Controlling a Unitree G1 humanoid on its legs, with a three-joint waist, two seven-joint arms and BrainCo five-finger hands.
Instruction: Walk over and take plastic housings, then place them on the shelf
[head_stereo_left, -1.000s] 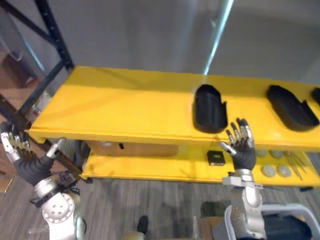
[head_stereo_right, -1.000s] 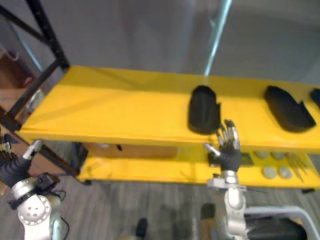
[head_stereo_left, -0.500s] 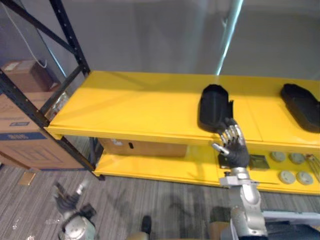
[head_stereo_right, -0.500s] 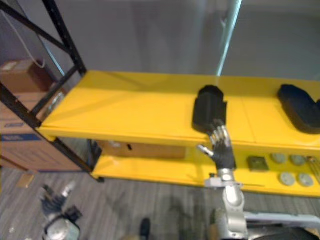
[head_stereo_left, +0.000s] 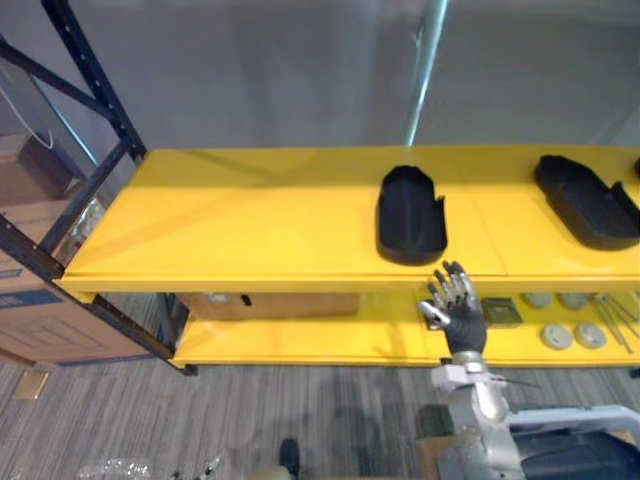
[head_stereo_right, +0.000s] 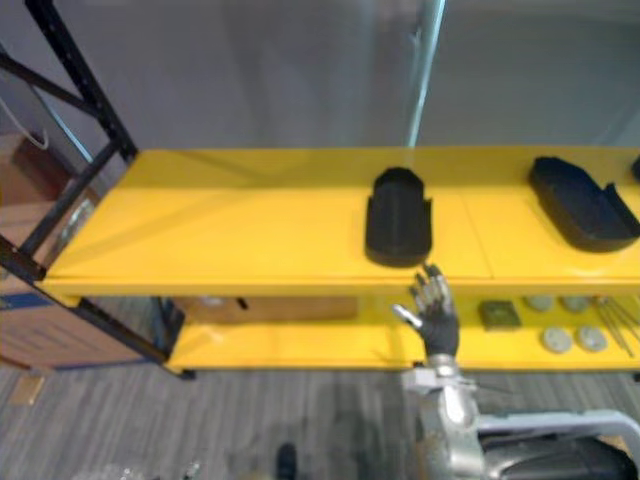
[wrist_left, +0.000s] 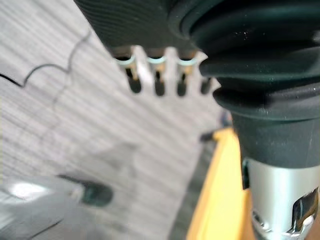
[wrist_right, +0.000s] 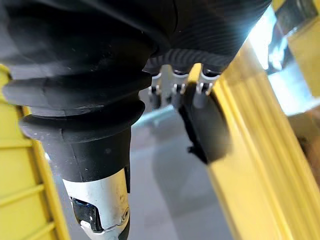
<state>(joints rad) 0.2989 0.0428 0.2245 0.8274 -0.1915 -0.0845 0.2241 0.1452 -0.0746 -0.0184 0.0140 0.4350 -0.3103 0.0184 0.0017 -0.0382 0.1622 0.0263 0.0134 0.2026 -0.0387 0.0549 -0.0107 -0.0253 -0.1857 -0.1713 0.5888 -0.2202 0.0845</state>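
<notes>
Matte black trough-shaped plastic housing, rounded at its far end, lies on the yellow shelf; right robot hand just below, fingers spread, empty; left robot hand relaxed, empty

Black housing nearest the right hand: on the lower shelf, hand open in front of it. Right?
No. The black housing lies on the top shelf, not the lower one; the left eye view shows it. The right hand is open in front of it.
</notes>
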